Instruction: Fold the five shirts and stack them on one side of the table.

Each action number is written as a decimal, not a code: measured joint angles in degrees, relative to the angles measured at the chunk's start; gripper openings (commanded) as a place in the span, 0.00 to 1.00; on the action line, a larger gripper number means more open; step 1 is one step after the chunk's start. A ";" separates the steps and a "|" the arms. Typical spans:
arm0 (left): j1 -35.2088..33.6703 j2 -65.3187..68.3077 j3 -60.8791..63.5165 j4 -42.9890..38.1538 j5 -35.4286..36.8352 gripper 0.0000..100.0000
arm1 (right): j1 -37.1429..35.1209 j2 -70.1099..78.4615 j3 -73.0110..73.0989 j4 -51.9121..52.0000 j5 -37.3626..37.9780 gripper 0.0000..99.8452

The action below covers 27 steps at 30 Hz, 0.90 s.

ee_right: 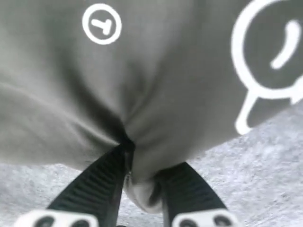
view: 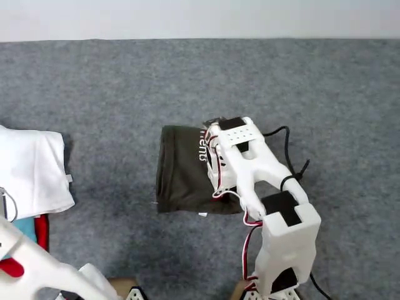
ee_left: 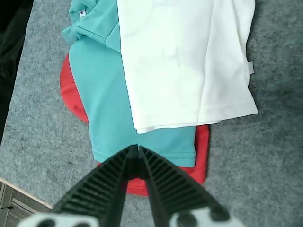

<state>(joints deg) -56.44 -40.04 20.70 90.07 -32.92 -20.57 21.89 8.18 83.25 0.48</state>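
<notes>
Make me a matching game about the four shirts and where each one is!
Things
1. white shirt
2. teal shirt
3. red shirt
4. dark shirt

Places
A. underneath two other shirts
B. pinched in the right end effector
C. on top of two other shirts
D. sandwiched between two other shirts

Pairs: 1-C, 2-D, 3-A, 4-B

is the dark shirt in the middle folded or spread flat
Folded: the dark shirt lies as a compact doubled-over block on the table, and the right gripper has a bunched edge pinched between its fingers.
</notes>
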 measured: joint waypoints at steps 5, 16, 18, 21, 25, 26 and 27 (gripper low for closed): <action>0.00 0.00 0.00 0.00 0.00 0.01 | 3.96 0.09 -0.18 2.64 4.66 0.01; 5.36 -0.35 0.00 2.64 0.00 0.01 | 22.59 -0.62 -11.52 6.33 33.49 0.01; 8.97 -0.35 0.00 5.19 1.23 0.01 | 24.26 -0.62 -15.65 6.33 35.78 0.01; 14.51 -0.35 -0.62 6.95 7.47 0.01 | 26.11 -0.44 -21.27 6.42 37.80 0.01; 23.30 -0.35 -0.62 8.35 15.30 0.01 | 27.87 2.46 -27.25 6.68 42.29 0.01; 25.67 -0.35 -0.62 8.70 16.53 0.01 | 28.13 3.34 -28.57 6.68 43.78 0.01; 28.04 -0.35 -0.62 8.79 17.67 0.01 | 28.22 4.22 -29.71 6.51 45.36 0.01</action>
<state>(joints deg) -28.40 -40.40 20.09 98.86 -15.25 7.65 26.11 -21.54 89.76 45.85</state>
